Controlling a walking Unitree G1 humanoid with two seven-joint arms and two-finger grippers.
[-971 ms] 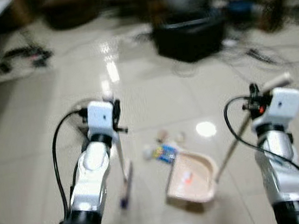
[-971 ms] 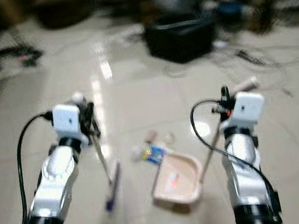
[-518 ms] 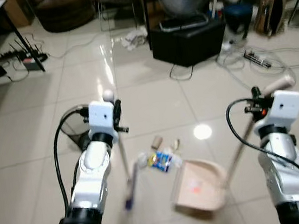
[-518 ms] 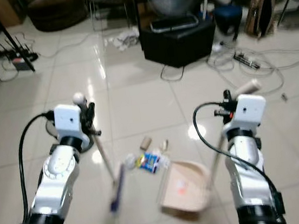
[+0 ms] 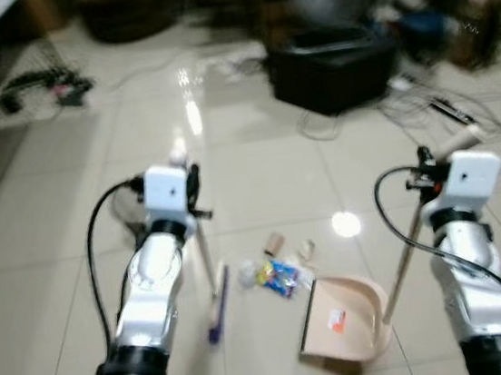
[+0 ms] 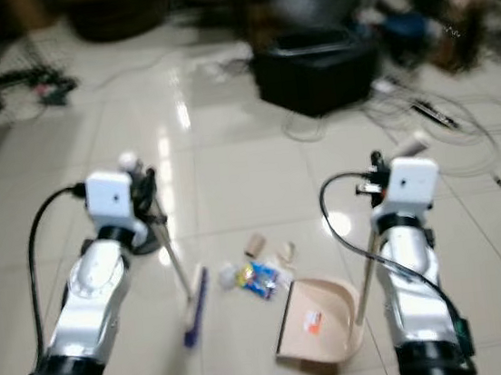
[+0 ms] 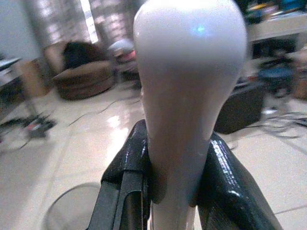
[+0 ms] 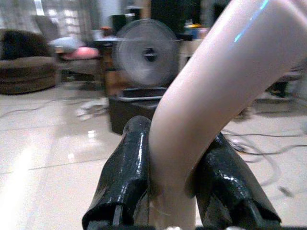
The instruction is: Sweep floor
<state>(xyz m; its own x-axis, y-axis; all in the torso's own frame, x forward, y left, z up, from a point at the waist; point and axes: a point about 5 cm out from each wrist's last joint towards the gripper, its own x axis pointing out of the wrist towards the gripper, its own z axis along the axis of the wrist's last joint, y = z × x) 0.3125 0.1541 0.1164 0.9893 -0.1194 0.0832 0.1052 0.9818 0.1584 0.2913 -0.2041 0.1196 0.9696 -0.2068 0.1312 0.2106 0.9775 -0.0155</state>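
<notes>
While the robot stood on the shiny tile floor, it held a cleaning tool in each arm. The left gripper had its two black fingers pressed tight against the white broom handle, pinching it just below its round top. The broom ran down to the floor, and its blue brush end rested on the tiles, a little to the left of the trash.

The right gripper pinched the pale dustpan handle between its black fingers in the same way. That long handle sloped down to the dustpan, which sat flat on the floor near the right arm. Its open mouth faced the trash. Inside the tan pan was one small thing with a red-orange spot. It was too blurry to tell what it was.

A little pile of trash lay on the floor between the brush and the dustpan, just beside the pan's open edge. It had a blue and yellow wrapper, and some small tan bits lay close by. None of that pile was in the pan.

Farther back stood a black box, with wires lying loose on the floor near it.
</notes>
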